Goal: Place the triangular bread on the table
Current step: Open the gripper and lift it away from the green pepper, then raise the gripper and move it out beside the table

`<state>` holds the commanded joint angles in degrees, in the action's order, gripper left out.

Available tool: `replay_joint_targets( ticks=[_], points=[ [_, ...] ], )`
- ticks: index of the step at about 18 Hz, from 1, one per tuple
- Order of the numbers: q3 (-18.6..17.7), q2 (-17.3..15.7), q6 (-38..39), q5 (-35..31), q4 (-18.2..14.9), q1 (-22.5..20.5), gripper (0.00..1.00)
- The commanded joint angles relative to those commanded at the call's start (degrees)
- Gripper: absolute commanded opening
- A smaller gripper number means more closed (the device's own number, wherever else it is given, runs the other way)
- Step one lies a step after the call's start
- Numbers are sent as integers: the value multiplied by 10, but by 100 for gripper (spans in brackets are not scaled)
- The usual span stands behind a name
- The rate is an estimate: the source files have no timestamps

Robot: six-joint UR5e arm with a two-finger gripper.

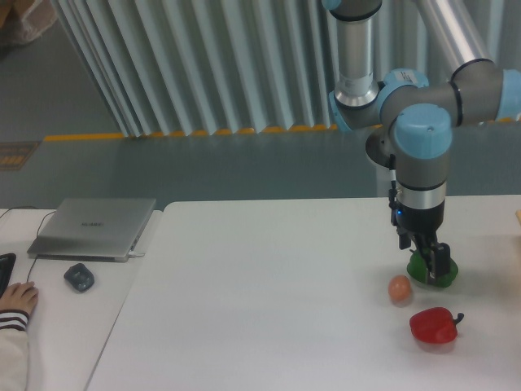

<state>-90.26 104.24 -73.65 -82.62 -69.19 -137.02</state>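
Observation:
The white table (269, 285) fills the lower middle and right of the camera view. My gripper (431, 265) points straight down at the right side of the table, with its dark fingers well above a green bell pepper (420, 269) that lies on the surface. The fingers overlap the pepper only in the view, and they are open, not closed on it. No clear golden-orange wedge of bread shows. Only a thin tan sliver (518, 216) sits at the right edge of the frame, too cut off to identify.
A small tan egg (399, 289) lies just left of the green pepper. A red bell pepper (434, 324) lies in front of it. On the adjoining desk at left are a closed laptop (94, 228), a mouse (79, 277) and a person's hand (16, 300).

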Motion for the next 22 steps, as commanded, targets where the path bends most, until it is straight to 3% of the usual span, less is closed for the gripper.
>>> replay_joint_targets(
  ticks=[1, 7, 16, 19, 22],
  points=[
    [-9, 0, -5, -3, 15, -1, 100],
    [-4, -1, -19, -36, 16, -11, 100],
    [-7, -5, -229, -70, 12, -69, 100],
    [-8, -8, -235, -124, 9, -73, 100],
    [-10, -11, -236, -130, -4, -98, 100]
  ],
)
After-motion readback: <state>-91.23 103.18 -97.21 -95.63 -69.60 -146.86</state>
